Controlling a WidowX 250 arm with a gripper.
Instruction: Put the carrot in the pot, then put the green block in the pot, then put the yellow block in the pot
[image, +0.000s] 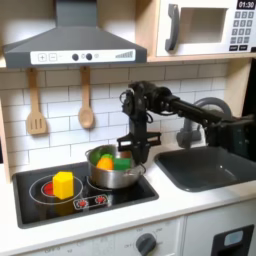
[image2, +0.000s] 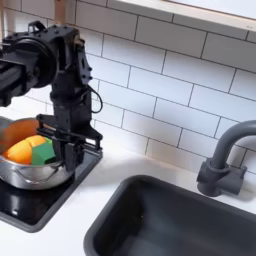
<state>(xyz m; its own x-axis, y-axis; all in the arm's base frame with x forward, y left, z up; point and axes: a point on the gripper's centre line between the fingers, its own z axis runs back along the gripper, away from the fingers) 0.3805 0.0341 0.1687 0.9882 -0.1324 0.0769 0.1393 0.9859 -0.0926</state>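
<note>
1. The tool (image: 131, 146) hangs at the end of the black arm, at the pot's right rim in the first exterior view, pointing down; in the second exterior view the tool (image2: 62, 150) sits just beside the pot's (image2: 14, 176) contents. Its fingers appear spread a little with the pot's rim between them, though the dark parts blur together, so this is a judgement.
2. Inside the pot lies an orange shape, taken to be the carrot (image: 105, 163), and beside it a green shape, taken to be the green block (image: 122, 163). In the second exterior view the carrot (image2: 21, 149) and the green block (image2: 41, 152) touch each other, the block nearest the tool.
3. The yellow block (image: 63, 184) stands on the black toy stove (image: 40, 205), on the red burner ring at the first exterior view's left, well apart from the pot.
4. Judged from this layout, the first two placements look done; only the yellow block is left to fetch and drop in.
5. The grey sink (image: 205, 170) on the table lies at the first exterior view's right, uninvolved.
</note>
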